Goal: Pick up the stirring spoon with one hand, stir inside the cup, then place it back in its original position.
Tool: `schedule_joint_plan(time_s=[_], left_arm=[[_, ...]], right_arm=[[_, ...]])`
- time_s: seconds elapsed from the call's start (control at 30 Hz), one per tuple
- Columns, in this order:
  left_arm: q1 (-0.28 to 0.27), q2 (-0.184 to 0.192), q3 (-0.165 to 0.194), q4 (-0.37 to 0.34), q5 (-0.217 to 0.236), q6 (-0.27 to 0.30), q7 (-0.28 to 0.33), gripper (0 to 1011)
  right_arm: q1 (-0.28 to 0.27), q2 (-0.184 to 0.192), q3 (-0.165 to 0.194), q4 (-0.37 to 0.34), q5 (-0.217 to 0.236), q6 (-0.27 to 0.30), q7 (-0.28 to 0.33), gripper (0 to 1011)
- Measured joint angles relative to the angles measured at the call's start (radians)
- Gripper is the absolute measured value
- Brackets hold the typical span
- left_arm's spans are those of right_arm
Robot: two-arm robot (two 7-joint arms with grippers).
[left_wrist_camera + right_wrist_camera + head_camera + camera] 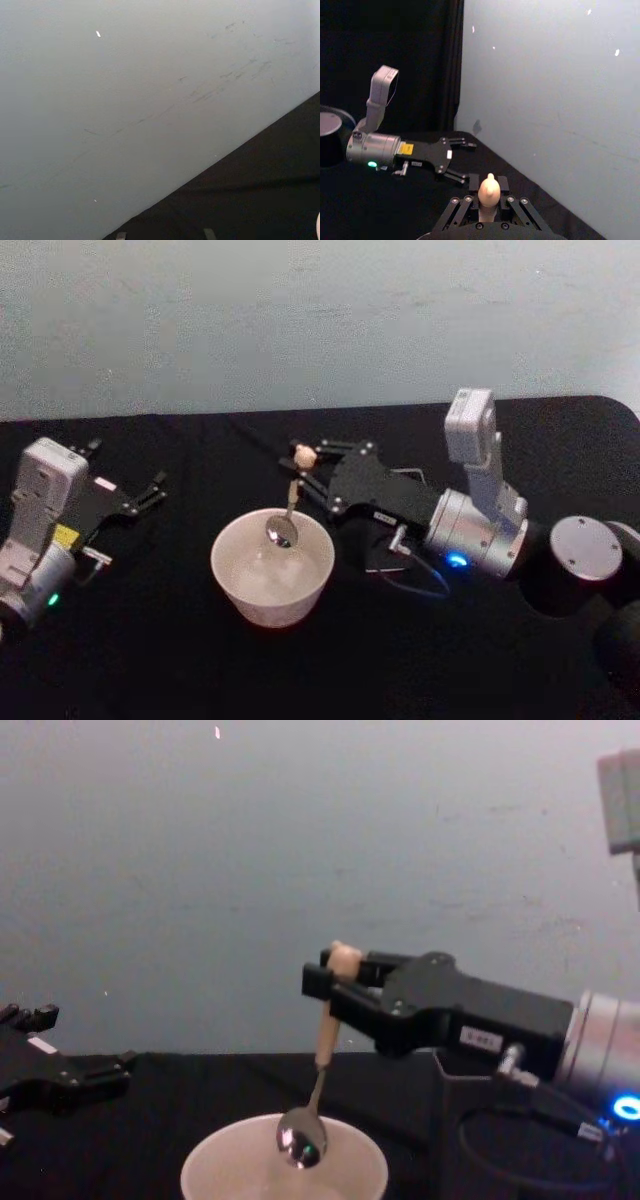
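Hanging from the right gripper (305,472), whose fingers are clamped on the top of the beige handle just under the little animal head, the stirring spoon (291,498) points steeply down, its shiny metal bowl inside the rim of the cup (270,605), toward the cup's far side. It looks slim, stiff and light, so the load is small, but a hold this high leaves a long lever below, and the smooth handle could probably pivot between the fingers if the bowl drags on the cup wall; gentle circles kept off the sides seem wise. The cup is wide, cream-white and thin-rimmed, standing near the middle of the black worktop (150,660), and likely light enough to slide if pushed. Its inside looks pale and bare; whether any liquid lies in it I cannot tell. A dark boxy shape (470,1120) below the right gripper in the chest view may be the holder, though its opening is hidden. The left gripper (140,495) rests at the left of the worktop, fingers apart, holding nothing
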Motion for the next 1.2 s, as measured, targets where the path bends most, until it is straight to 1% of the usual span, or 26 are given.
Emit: schedule_joint_plan(time_s=[0.07, 0.23, 0.33, 0.43, 0.47, 0.53, 0.67, 0.93, 1.2], left_arm=[[0.000, 0.000, 0.000, 0.000, 0.000, 0.000, 0.000, 1001], [0.000, 0.000, 0.000, 0.000, 0.000, 0.000, 0.000, 1001], [0.000, 0.000, 0.000, 0.000, 0.000, 0.000, 0.000, 1001], [0.000, 0.000, 0.000, 0.000, 0.000, 0.000, 0.000, 1001], [0.000, 0.000, 0.000, 0.000, 0.000, 0.000, 0.000, 1001], [0.000, 0.000, 0.000, 0.000, 0.000, 0.000, 0.000, 1001], [0.000, 0.000, 0.000, 0.000, 0.000, 0.000, 0.000, 1001], [0.000, 0.000, 0.000, 0.000, 0.000, 0.000, 0.000, 1001], [0.000, 0.000, 0.000, 0.000, 0.000, 0.000, 0.000, 1001]], right_arm=[[0.001, -0.002, -0.002, 0.005, -0.003, -0.003, 0.000, 214], [0.012, -0.027, -0.020, 0.053, -0.042, -0.035, -0.003, 214], [0.015, -0.037, -0.024, 0.070, -0.057, -0.049, -0.007, 214], [0.021, -0.055, -0.029, 0.100, -0.084, -0.070, -0.020, 214], [0.021, -0.055, -0.029, 0.100, -0.084, -0.070, -0.020, 214], [0.026, -0.067, -0.033, 0.123, -0.107, -0.086, -0.027, 214], [0.031, -0.078, -0.035, 0.144, -0.126, -0.100, -0.032, 214], [0.032, -0.089, -0.035, 0.157, -0.151, -0.107, -0.032, 214], [0.025, -0.086, -0.025, 0.146, -0.155, -0.106, -0.033, 214]])
